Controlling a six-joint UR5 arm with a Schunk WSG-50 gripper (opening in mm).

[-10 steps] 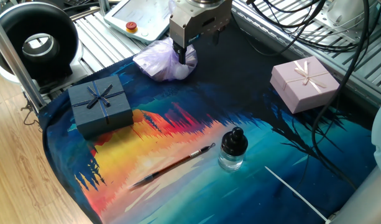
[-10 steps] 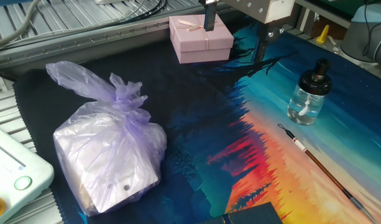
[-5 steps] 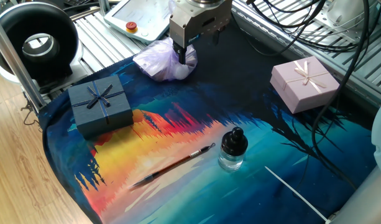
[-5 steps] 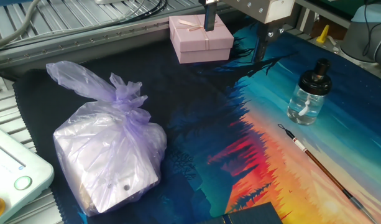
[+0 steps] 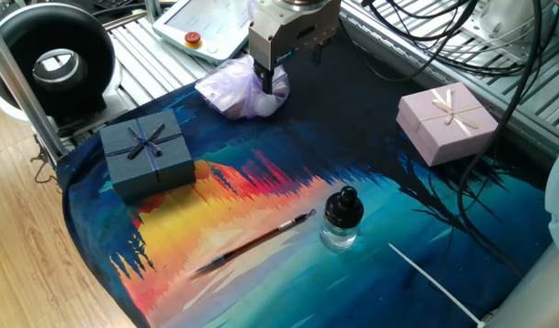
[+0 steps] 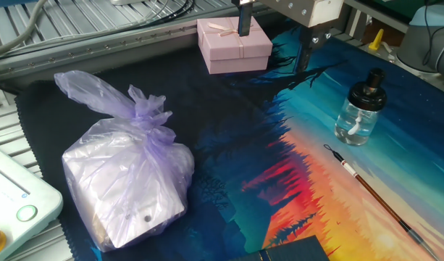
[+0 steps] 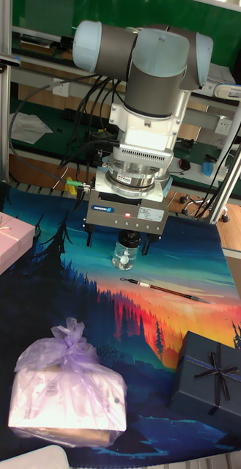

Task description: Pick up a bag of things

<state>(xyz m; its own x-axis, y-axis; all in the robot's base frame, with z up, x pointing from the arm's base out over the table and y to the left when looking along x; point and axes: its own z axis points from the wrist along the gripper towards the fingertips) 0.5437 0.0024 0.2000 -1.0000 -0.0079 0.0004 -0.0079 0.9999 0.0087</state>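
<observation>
Bag of things [image 7: 65,392] sits nearest, on the dark edge of the painted cloth [image 7: 197,253], twisted neck up, dark blue box [image 7: 212,374] just beside it. Beyond lie a brush [image 7: 164,290], then a glass bottle [image 7: 126,255]. Above those hangs the gripper [image 7: 116,245], fingers spread wide, holding nothing.
</observation>
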